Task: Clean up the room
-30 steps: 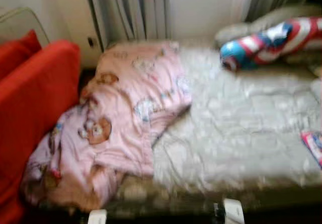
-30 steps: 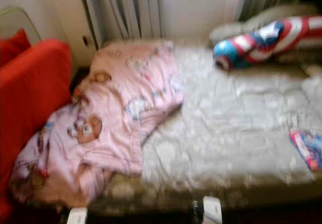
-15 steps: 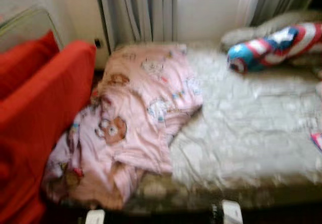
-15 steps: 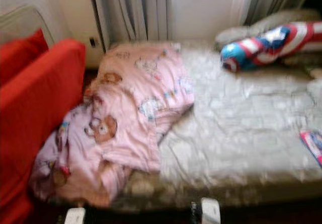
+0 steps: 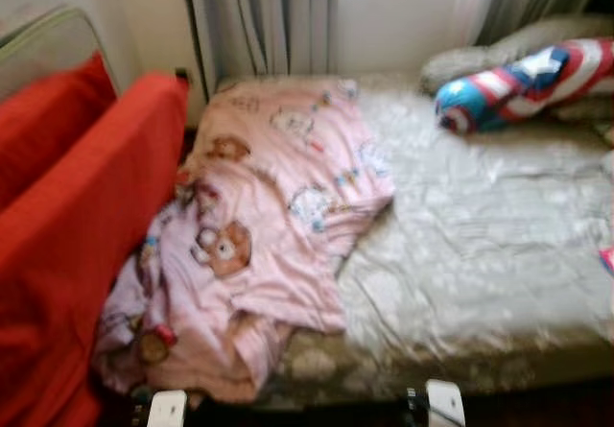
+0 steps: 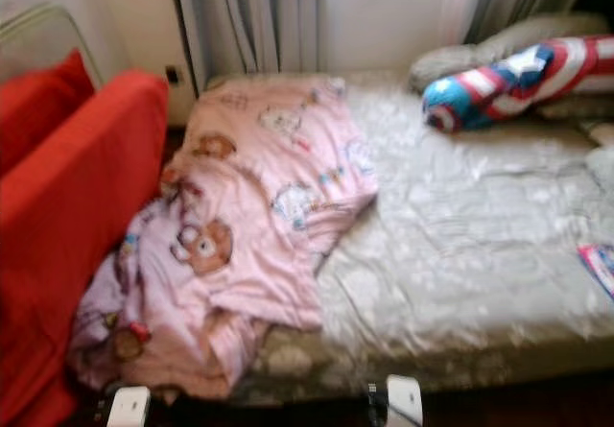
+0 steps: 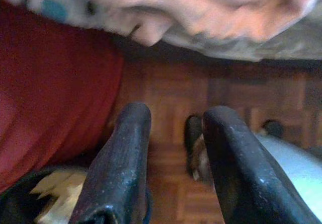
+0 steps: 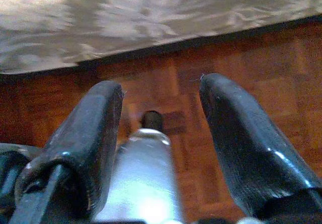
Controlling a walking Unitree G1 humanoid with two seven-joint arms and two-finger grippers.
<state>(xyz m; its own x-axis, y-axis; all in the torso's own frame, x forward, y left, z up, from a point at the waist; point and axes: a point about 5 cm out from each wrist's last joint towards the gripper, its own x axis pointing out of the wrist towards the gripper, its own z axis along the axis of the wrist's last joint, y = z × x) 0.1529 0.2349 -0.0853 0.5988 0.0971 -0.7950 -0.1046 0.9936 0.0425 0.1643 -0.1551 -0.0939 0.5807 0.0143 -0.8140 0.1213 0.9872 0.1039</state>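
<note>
Head views: pink blanket [image 5: 264, 225] with bear prints lies crumpled on the bed [image 5: 480, 245], long axis running from the curtains [image 5: 259, 14] toward the near-left corner, beside the red sofa [image 5: 77, 235].
Bolster: red, white and blue star cushion [image 5: 523, 80] at the far right, probably a shield print; blurred.
Writing: none readable.
Left wrist: left gripper [image 7: 173, 158] spread, holding nothing, over wood floor [image 7: 171, 93] below the blanket's edge.
Right wrist: right gripper [image 8: 161, 133] spread, hanging over the floor by the bed's side.
</note>
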